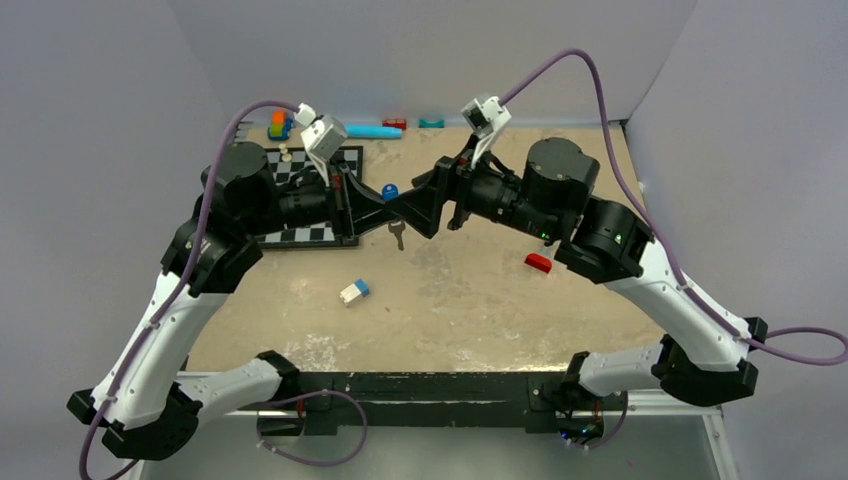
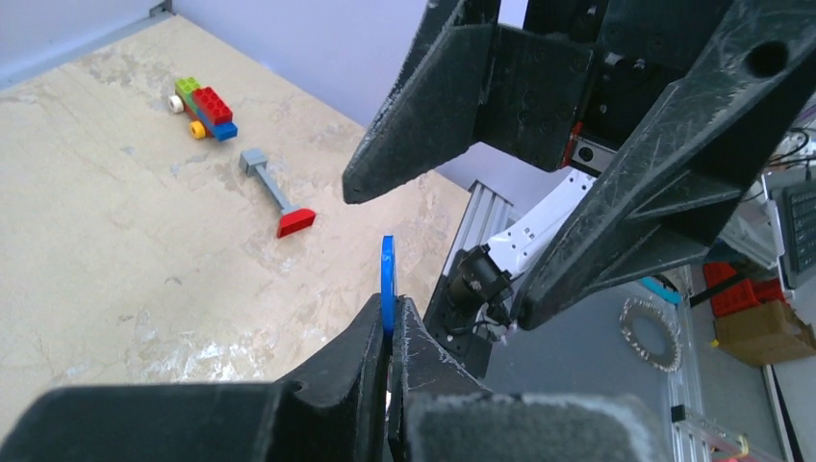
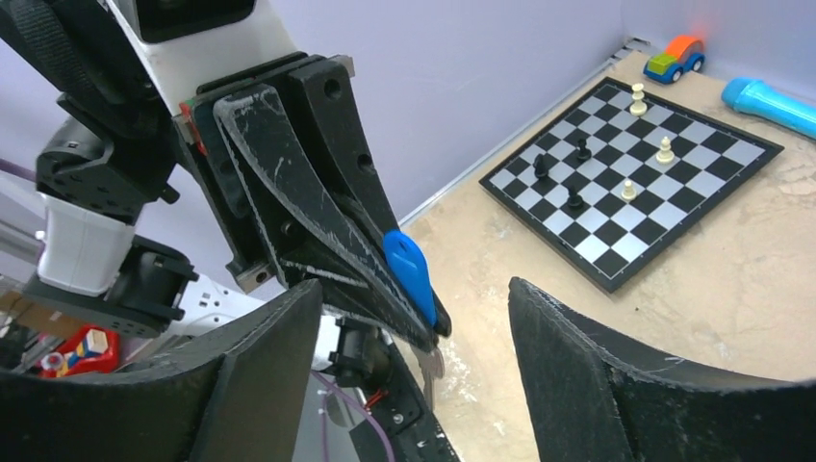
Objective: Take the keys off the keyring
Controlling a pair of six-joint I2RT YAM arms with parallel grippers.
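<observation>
My left gripper (image 1: 390,213) is shut on the blue-headed key (image 1: 390,190), held in the air over the middle of the table. In the left wrist view the blue head (image 2: 388,274) stands edge-on out of the closed left gripper (image 2: 390,306). The plain silver key (image 1: 398,237) hangs below it; in the right wrist view it (image 3: 433,371) dangles under the blue head (image 3: 409,274). The keyring is hidden behind the fingers. My right gripper (image 1: 428,205) is open, and its fingers (image 3: 260,375) straddle the left gripper's tip without touching the keys.
A chessboard (image 1: 300,180) with pieces lies behind the left arm. A white-and-blue block (image 1: 354,291) and a red block (image 1: 538,262) lie on the table. A toy car (image 1: 279,125) and a cyan cylinder (image 1: 375,131) sit by the back wall.
</observation>
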